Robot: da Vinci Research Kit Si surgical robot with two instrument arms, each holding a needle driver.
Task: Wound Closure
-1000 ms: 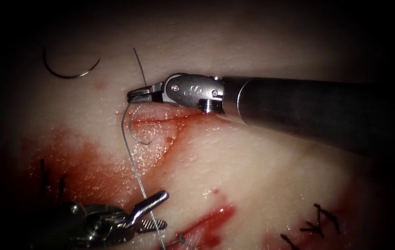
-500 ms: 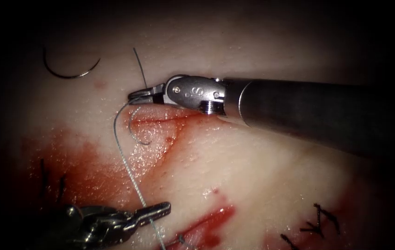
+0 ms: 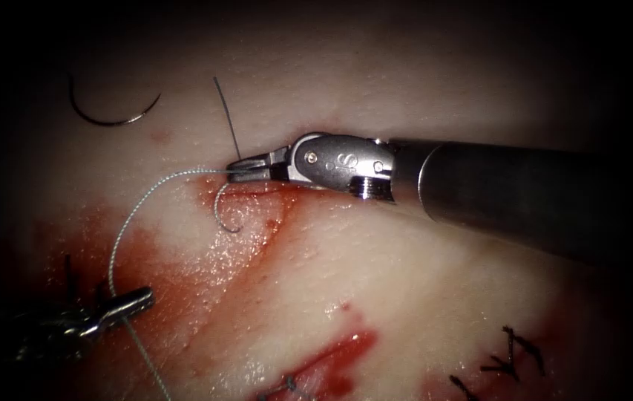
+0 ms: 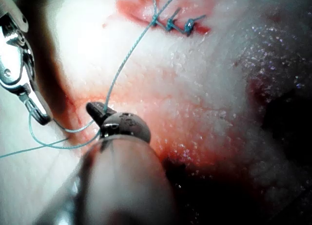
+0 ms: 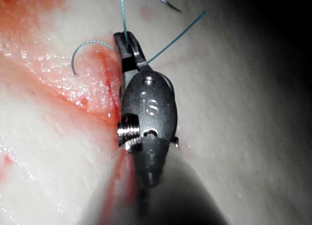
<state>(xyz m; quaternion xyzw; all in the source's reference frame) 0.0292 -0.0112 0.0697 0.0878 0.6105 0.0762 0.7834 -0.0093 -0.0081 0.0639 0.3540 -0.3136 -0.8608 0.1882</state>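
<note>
Endoscope: right gripper is clamped on the thread at the top end of the cut. Left gripper is closed on the same thread lower left, and has slid left and away over the last second, so the strand between them now bows in a wide, slack arc. A short tail curls over the cut just below the right gripper, and a free end sticks up above it. Needle lies loose on the tissue upper left, left of the cut, well apart from both grippers, not in the tissue. Red fluid pools below. Left wrist: left gripper shut on thread, which leads to earlier stitches; right gripper is near, with a loop between them. Right wrist: right gripper pinched on thread, tail beside it, needle beyond. Next move likely calls for steady opposing pull, without tearing the edge.
</note>
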